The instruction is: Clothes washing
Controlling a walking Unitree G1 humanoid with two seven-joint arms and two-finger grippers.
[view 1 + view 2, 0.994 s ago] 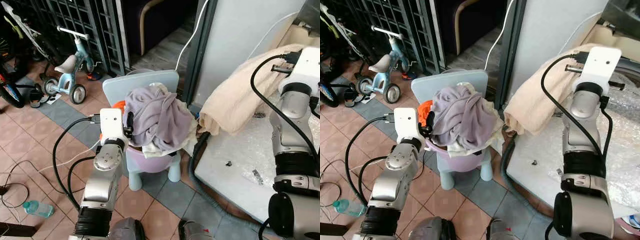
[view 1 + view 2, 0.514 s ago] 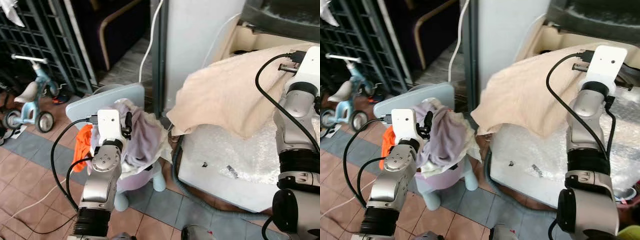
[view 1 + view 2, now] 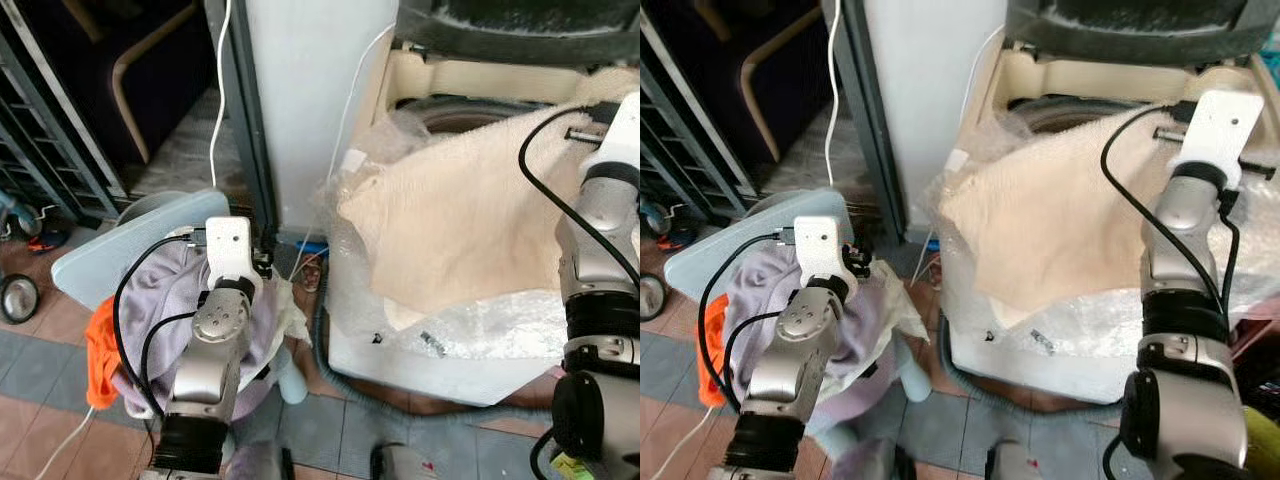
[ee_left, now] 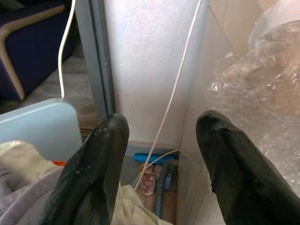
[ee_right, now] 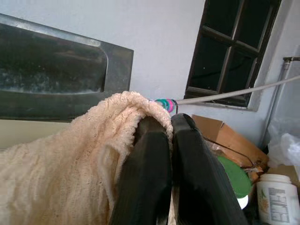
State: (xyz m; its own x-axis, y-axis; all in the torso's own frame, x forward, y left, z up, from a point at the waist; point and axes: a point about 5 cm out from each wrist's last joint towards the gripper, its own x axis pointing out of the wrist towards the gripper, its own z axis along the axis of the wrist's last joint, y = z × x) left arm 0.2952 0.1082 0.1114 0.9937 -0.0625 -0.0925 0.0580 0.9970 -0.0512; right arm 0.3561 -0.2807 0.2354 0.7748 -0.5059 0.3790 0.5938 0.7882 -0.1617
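A silver left arm rose from six o'clock over a heap of laundry (image 3: 150, 310), lilac and off-white garments with an orange piece (image 3: 100, 355) at the nine o'clock edge, piled in a lilac basin on a pale blue child's chair (image 3: 120, 245). The left gripper (image 4: 161, 154) hovered above the far rim of the heap with its two black fingers (image 4: 93, 173) spread wide and nothing between them, pointed toward the base of a grey post (image 3: 245, 130) and a white wall panel (image 3: 310, 90). A thin white cable (image 4: 180, 70) ran down that panel to a grey hose (image 3: 325, 330) on the tiled floor (image 3: 330, 430).

At three o'clock the right arm stood raised beside a top-loading washing machine (image 3: 470, 360) whose body was wrapped in clear plastic film. The right gripper (image 5: 169, 133) was pinched tight on a fold of a cream knitted cloth (image 3: 460, 220), which hung from the fingertips (image 5: 150, 136) and draped across the machine's top and front, over the near edge of the drum opening (image 3: 450, 110). The dark lid (image 3: 520, 25) stood open at twelve o'clock.

Beyond the gripper, seen from the right wrist, lay a cardboard box (image 5: 225, 138), something green and round, possibly a lid (image 5: 232, 171), a white tub (image 5: 274, 197) and a dark-framed window (image 5: 234, 47). At ten o'clock a black metal grille (image 3: 45, 130) fronted a dark room holding a curved wooden chair frame (image 3: 140, 70).
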